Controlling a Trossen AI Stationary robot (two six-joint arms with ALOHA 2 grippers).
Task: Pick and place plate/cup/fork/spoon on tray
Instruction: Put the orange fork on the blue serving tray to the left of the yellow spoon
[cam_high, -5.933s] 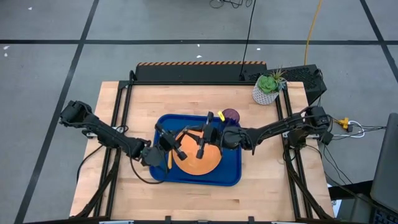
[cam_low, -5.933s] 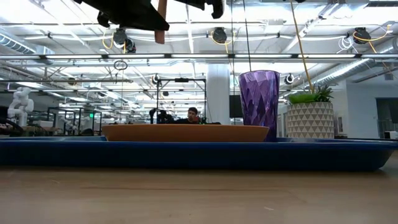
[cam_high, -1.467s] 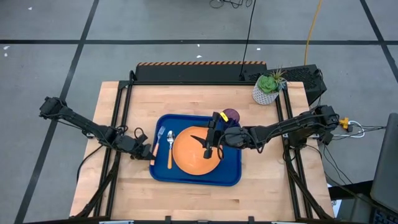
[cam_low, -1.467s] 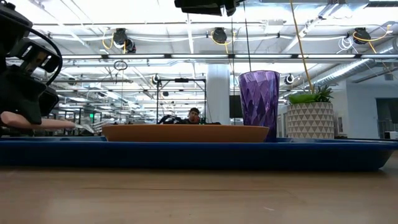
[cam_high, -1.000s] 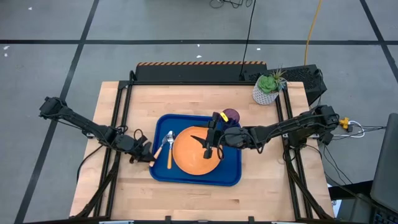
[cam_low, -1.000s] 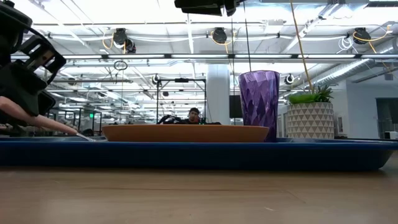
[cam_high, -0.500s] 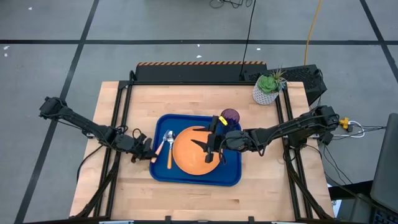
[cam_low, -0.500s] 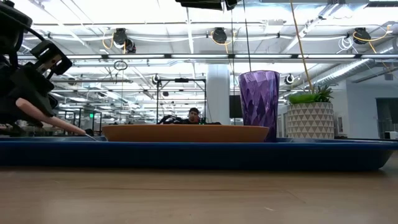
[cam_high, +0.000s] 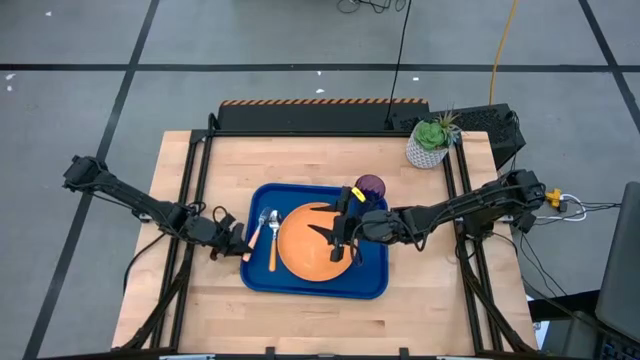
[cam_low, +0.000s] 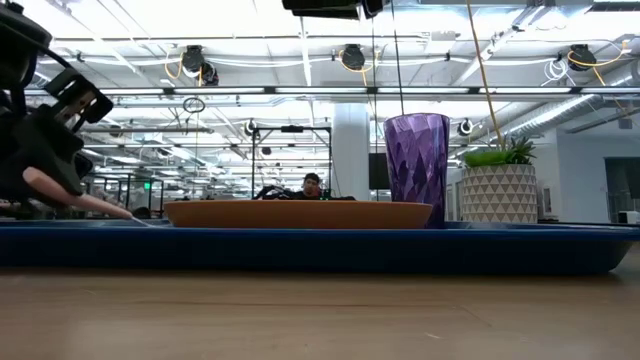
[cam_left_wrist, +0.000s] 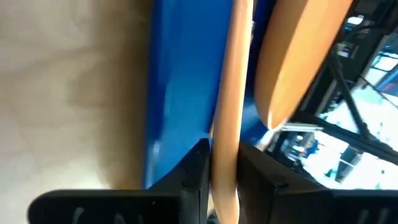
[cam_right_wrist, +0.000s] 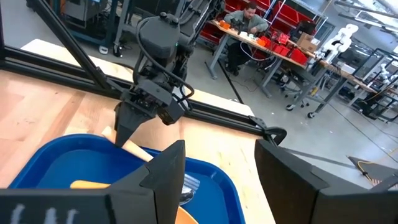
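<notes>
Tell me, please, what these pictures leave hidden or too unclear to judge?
- High view: the right gripper hides part of the plate.
- Left wrist view: the held orange handle blurs; its head is cut off.
- Low view: the tray rim hides the spoon.
- Right wrist view: the right gripper's fingers cover the plate.

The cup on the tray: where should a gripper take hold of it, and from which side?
Probably the cup's side wall at mid-height, approached level from the robot's right. It stands upright and widens upward, so it should not slip down through the jaws. The plate crowds its front-left side, and the right gripper hangs open above that plate.
</notes>
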